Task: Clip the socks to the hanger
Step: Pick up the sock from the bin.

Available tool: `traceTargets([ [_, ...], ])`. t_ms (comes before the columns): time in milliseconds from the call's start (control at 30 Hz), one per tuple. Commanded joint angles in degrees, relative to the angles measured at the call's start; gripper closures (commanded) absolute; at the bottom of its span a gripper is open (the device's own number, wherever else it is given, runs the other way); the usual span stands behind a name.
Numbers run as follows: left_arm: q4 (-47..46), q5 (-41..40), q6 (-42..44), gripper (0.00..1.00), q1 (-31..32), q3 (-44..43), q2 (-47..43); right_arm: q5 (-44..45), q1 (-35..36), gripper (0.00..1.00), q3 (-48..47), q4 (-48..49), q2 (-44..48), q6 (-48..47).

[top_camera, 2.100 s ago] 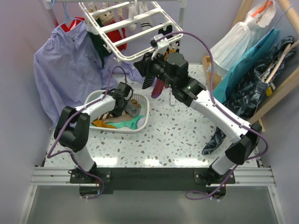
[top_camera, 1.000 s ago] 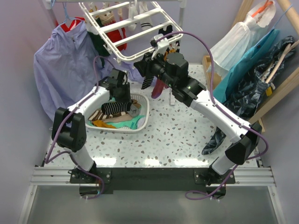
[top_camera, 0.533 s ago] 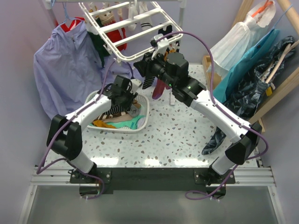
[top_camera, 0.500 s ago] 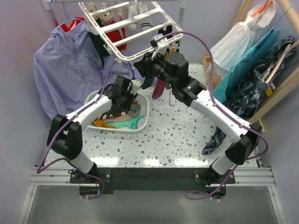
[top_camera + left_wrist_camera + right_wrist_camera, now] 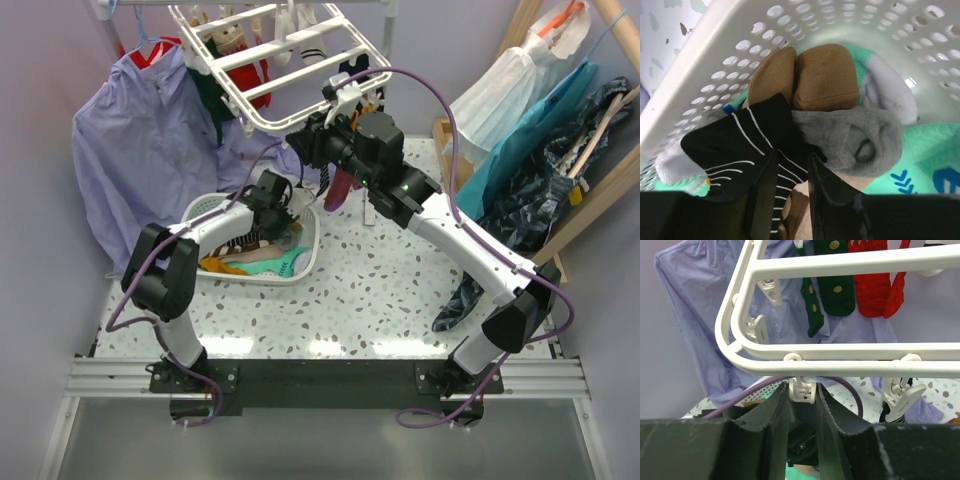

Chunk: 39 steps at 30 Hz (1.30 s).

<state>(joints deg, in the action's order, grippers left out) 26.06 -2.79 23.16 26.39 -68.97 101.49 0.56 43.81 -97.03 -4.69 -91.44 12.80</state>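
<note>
Task partly done, on the evidence. Several socks (image 5: 872, 285) already hang clipped to the hanger (image 5: 840, 352), a green one (image 5: 837, 285) among them. Many more lie heaped in the basket (image 5: 715, 65) on the desk (image 5: 380, 290).

The left claw (image 5: 792, 170) straddles the black-white striped sock (image 5: 735, 145) there; whether it is pinched cannot be told. The right claw (image 5: 802, 388) is clenched on a clip (image 5: 803, 392) of the hanger's near bar.

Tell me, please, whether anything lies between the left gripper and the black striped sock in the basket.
Nothing visible does. The left gripper straddles the edge of the black striped sock; the grey sock and the brown sock lie beside it, not over it.
</note>
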Motion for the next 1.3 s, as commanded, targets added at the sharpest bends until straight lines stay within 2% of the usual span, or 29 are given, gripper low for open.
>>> traceTargets([
  [0, -3.1, -1.9, 1.9, 0.68, 0.1, -1.8, 1.4, -0.1, -0.2, 1.0, 0.1, 0.1, 1.7, 0.2],
  [100, -3.4, -1.9, 1.4, 0.76, 0.1, -1.4, 1.9, 0.1, -0.3, 1.0, 0.0, 0.0, 1.8, 0.0],
  [133, -3.5, -1.7, 1.2, 0.82, 0.1, -1.2, 1.5, 0.1, -0.2, 1.0, 0.0, 0.0, 1.9, 0.0],
  [167, -3.6, -1.6, 1.1, 0.93, 0.1, -0.9, 1.3, 0.2, -0.1, 1.0, -0.1, 0.0, 1.9, 0.0],
  [233, -3.3, -1.5, 0.9, 1.0, 0.0, -0.5, 0.0, 0.2, -0.3, 1.0, -0.1, -0.1, 2.0, -0.1],
  [667, -4.1, -0.6, -6.8, 1.0, -1.4, 2.6, -13.8, 0.1, -0.3, 1.0, -0.7, -0.3, 1.7, -0.1],
  [933, -8.5, 0.3, -14.4, 1.0, -2.3, 10.0, -25.0, 0.8, -0.2, 1.0, -1.1, -0.6, 2.0, -0.1],
  [1100, -10.2, 5.8, -19.8, 1.0, -2.3, 14.9, -31.4, 0.9, -0.2, 1.0, -1.1, -0.7, 2.0, -0.1],
  [1267, -15.7, 12.5, -28.2, 1.0, -2.2, 21.1, -39.9, 1.1, -0.3, 1.0, -1.1, -0.6, 2.0, 0.1],
])
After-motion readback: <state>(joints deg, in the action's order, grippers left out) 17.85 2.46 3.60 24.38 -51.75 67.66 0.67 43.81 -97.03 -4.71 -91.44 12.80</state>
